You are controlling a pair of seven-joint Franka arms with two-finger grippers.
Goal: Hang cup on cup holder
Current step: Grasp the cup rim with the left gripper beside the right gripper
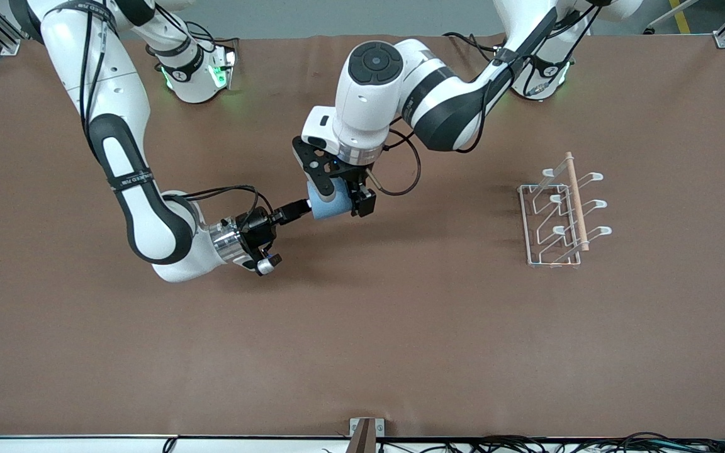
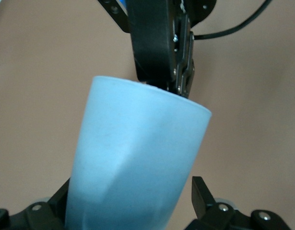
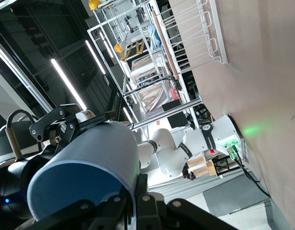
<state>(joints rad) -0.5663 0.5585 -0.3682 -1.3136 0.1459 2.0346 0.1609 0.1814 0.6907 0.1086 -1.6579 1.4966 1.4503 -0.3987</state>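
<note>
Pinching the cup's (image 1: 331, 202) rim, the right gripper (image 1: 296, 211) presents it sideways. Left gripper's (image 1: 343, 196) fingers straddle it unclenched, ready to take over; the cup holder (image 1: 561, 211) sits at three o'clock.

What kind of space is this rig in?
Likely a robotics lab or industrial workshop. Two arms are mounted at a brown covered table framed in aluminium profile, and the right wrist view shows strip ceiling lights, metal racking and another white robot arm nearby.
</note>
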